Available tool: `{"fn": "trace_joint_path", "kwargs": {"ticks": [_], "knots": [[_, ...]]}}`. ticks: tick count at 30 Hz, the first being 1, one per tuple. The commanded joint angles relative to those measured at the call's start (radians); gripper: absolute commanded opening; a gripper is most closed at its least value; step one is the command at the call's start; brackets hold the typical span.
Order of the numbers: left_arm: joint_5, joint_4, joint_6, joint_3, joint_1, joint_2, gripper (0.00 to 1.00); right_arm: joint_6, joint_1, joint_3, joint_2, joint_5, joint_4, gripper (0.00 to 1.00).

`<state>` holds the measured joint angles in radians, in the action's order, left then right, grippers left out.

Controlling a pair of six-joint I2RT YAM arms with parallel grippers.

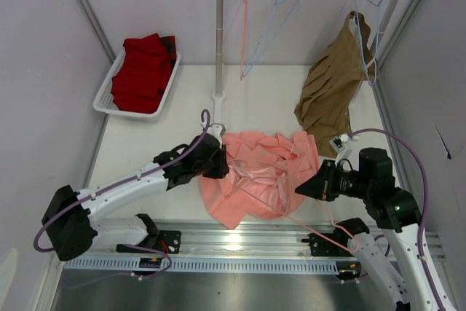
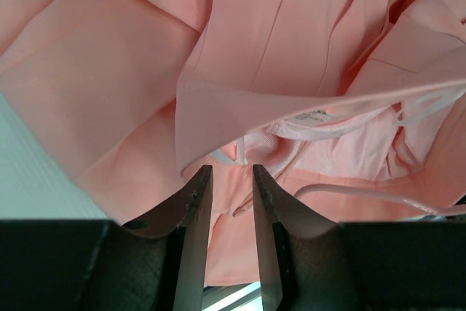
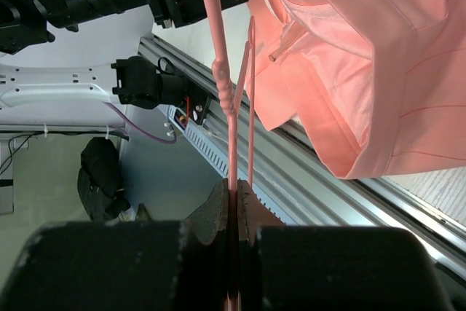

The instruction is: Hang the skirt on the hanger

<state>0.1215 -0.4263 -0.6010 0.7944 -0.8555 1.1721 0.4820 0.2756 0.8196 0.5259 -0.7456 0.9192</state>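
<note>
The salmon-pink skirt (image 1: 258, 172) lies crumpled near the front edge of the table, between the two arms. My left gripper (image 1: 222, 165) is at the skirt's left edge. In the left wrist view its jaws (image 2: 231, 172) stand open a finger's width apart over the pleated cloth (image 2: 145, 85), close to the waistband label. My right gripper (image 1: 300, 189) is at the skirt's right side, shut on the thin pink wire of the hanger (image 3: 226, 85), pinched between its fingertips (image 3: 234, 191). The hanger (image 1: 251, 186) runs across the skirt, partly hidden under the folds.
A white basket (image 1: 109, 85) holding dark red cloth sits at the back left. A clothes rack pole (image 1: 219, 34) stands behind the skirt, with light-blue wire hangers (image 1: 273, 20) on its rail. A brown garment (image 1: 331, 85) hangs at the right. A metal rail (image 1: 240, 242) runs along the near edge.
</note>
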Motion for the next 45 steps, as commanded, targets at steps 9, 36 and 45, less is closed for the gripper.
{"fn": "trace_joint_path", "kwargs": {"ticks": [9, 36, 45], "knots": [[0.076, 0.064, 0.021, 0.036, -0.005, 0.081, 0.34, 0.064, 0.062, -0.043, -0.033, 0.086, -0.144, 0.00], [0.110, 0.182, 0.009, -0.014, -0.007, 0.182, 0.17, 0.119, 0.335, -0.129, -0.035, 0.443, -0.290, 0.00], [0.104, 0.178, 0.012, -0.020, -0.007, 0.166, 0.05, 0.138, 0.378, -0.143, -0.029, 0.440, -0.324, 0.00]]}}
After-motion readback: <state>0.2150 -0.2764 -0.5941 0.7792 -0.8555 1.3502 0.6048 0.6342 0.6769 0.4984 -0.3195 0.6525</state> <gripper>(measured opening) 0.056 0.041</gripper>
